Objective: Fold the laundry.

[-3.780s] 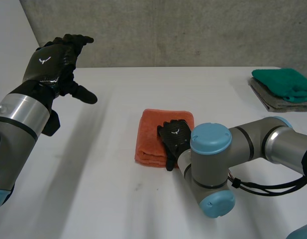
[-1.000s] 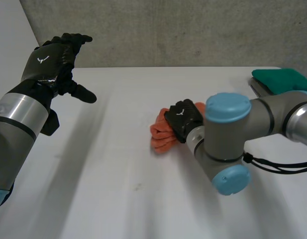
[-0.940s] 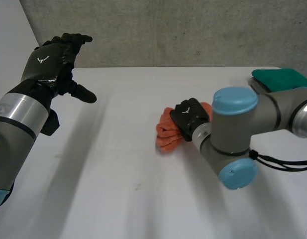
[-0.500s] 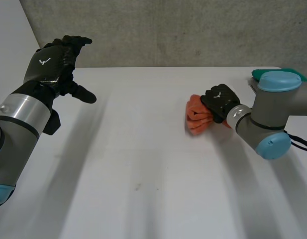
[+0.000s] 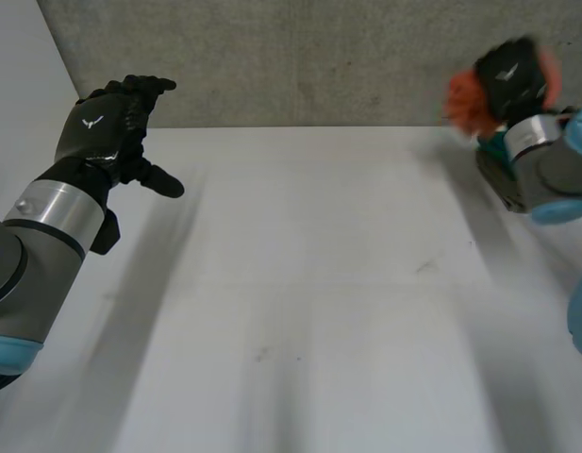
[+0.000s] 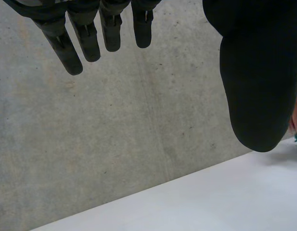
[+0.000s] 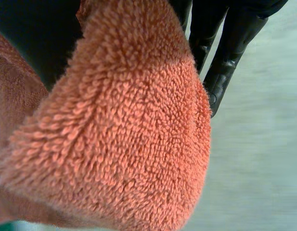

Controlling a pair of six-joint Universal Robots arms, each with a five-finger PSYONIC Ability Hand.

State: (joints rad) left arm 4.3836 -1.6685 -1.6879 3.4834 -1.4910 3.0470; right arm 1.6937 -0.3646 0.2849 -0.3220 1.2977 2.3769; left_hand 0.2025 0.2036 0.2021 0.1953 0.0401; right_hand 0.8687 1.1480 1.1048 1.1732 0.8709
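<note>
The right hand's fingers (image 7: 219, 72) are wrapped round a folded orange terry towel (image 7: 138, 144), their dark tips showing past the towel's far edge while black palm shows behind its other side. The towel bulges out of the grasp in a thick, rounded fold, loops of pile facing the wrist camera. In the head view the right hand (image 5: 506, 74) is lifted well above the white table (image 5: 319, 283), at its far right corner and in front of the grey concrete wall (image 5: 300, 57), with orange cloth sticking out on both sides of the black knuckles. A sliver of green cloth (image 5: 489, 143) shows just below the hand, against the grey right arm (image 5: 540, 165) with its light-blue cap.

The left hand's fingers (image 6: 71, 48) hang straight and loose, side by side and spread away from the thumb (image 6: 251, 86), with nothing between them; beyond them are the concrete wall and the far edge of the table. In the head view the left hand (image 5: 107, 118) is raised over the table's far left side, palm turned inward, touching nothing. Its arm (image 5: 45, 226) reaches up from the near left corner.
</note>
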